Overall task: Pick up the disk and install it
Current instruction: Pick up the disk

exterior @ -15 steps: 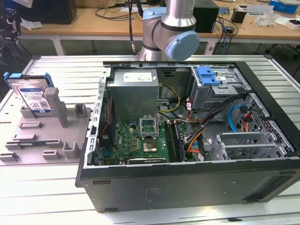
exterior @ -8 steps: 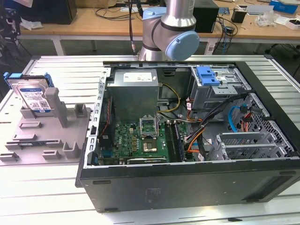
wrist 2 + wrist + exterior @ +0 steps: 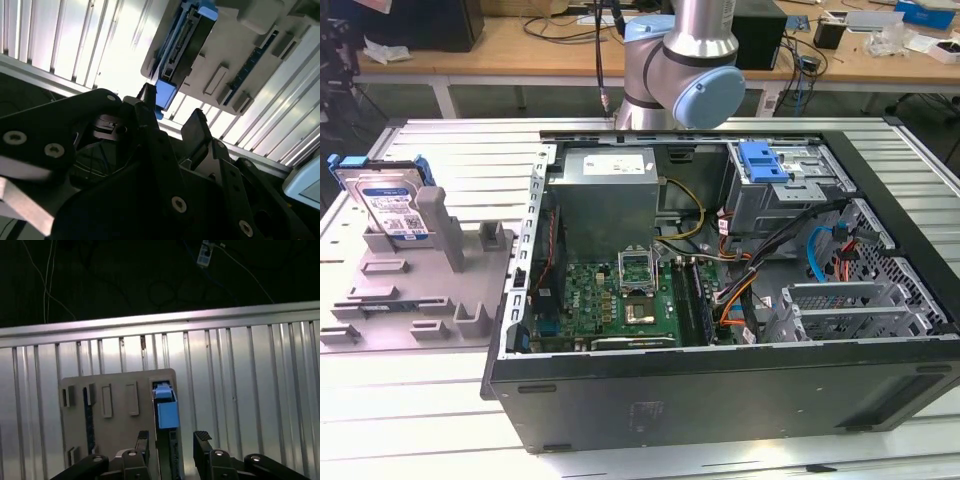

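Exterior view: the disk [image 3: 388, 205] is seen at the exterior view's left, standing on edge and leaned against the upright post of a grey tray [image 3: 430, 300]. The tray is laid on a ribbed metal table [image 3: 450, 150]. The broad face of the disk is shown here: silver metal, a white-and-blue label with barcodes, and a blue bracket framing its edges. Toward the exterior view's right of the tray, an open computer case [image 3: 720, 400] is laid on its side. A green board, cables and a metal cage with a blue tab [image 3: 765, 160] are exposed inside it. Part of the arm [image 3: 680, 60] is seen behind the case, well apart from the disk.

In the first wrist view, the gripper [image 3: 172, 440] is seen from behind, with its two dark fingers spread apart and nothing held between them. Beyond the fingers, the disk is shown edge-on on the tray as a thin dark slab, with the blue end of its bracket turned toward the camera. No contact between fingers and disk is seen.

In the second wrist view, the same released fingers are seen from a slant. The narrow edge of the disk and its blue corner are shown past the fingertips, still seated in the tray.
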Available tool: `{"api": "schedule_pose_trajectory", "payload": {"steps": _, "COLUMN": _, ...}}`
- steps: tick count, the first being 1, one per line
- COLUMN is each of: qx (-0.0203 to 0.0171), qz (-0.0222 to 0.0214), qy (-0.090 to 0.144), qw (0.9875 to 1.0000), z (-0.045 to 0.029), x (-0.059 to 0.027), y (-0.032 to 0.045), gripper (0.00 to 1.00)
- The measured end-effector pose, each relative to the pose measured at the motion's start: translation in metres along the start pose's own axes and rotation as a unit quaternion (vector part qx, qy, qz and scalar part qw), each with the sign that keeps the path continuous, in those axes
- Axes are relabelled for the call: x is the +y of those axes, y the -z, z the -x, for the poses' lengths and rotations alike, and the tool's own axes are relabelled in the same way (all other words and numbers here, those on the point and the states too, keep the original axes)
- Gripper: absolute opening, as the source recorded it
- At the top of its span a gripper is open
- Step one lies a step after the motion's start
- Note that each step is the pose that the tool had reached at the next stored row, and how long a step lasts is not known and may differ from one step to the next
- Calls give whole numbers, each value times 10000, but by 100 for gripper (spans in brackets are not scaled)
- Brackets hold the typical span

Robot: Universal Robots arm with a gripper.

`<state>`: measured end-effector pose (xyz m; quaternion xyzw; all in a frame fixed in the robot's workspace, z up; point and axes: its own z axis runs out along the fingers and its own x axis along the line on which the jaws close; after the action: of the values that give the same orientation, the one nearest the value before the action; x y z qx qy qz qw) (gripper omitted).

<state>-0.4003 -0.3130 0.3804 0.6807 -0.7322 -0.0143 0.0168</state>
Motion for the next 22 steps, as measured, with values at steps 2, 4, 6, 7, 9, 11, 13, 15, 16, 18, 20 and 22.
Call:
{"api": "schedule_pose_trajectory", "payload": {"steps": 2, "qx": 6, "qz": -1, "qy": 136, "qw": 9999, "z": 0, "x": 0, "y": -9, "gripper": 48}}
{"api": "schedule_pose_trajectory", "payload": {"steps": 4, "qx": 9, "qz": -4, "qy": 224, "qw": 9997, "z": 0, "x": 1, "y": -21, "gripper": 48}}
{"api": "schedule_pose_trajectory", "payload": {"steps": 6, "qx": 11, "qz": -8, "qy": 261, "qw": 9997, "z": 0, "x": 10, "y": -36, "gripper": 48}}
{"api": "schedule_pose_trajectory", "payload": {"steps": 7, "qx": 10, "qz": -14, "qy": 266, "qw": 9996, "z": -1, "x": 15, "y": -46, "gripper": 48}}
{"api": "schedule_pose_trajectory", "payload": {"steps": 9, "qx": 4, "qz": -30, "qy": 269, "qw": 9996, "z": -2, "x": 24, "y": -78, "gripper": 48}}
{"api": "schedule_pose_trajectory", "payload": {"steps": 11, "qx": 2, "qz": -36, "qy": 269, "qw": 9996, "z": -2, "x": 30, "y": -94, "gripper": 48}}
{"api": "schedule_pose_trajectory", "payload": {"steps": 13, "qx": 0, "qz": -42, "qy": 270, "qw": 9996, "z": -3, "x": 37, "y": -113, "gripper": 48}}
{"api": "schedule_pose_trajectory", "payload": {"steps": 15, "qx": 0, "qz": -43, "qy": 279, "qw": 9996, "z": -3, "x": 40, "y": -140, "gripper": 48}}
{"api": "schedule_pose_trajectory", "payload": {"steps": 16, "qx": 0, "qz": -43, "qy": 286, "qw": 9996, "z": -3, "x": 40, "y": -149, "gripper": 48}}
{"api": "schedule_pose_trajectory", "payload": {"steps": 18, "qx": 1, "qz": -43, "qy": 308, "qw": 9995, "z": -3, "x": 39, "y": -171, "gripper": 48}}
{"api": "schedule_pose_trajectory", "payload": {"steps": 20, "qx": 3, "qz": -43, "qy": 346, "qw": 9994, "z": -3, "x": 38, "y": -198, "gripper": 48}}
{"api": "schedule_pose_trajectory", "payload": {"steps": 22, "qx": 4, "qz": -43, "qy": 378, "qw": 9993, "z": -2, "x": 37, "y": -215, "gripper": 48}}
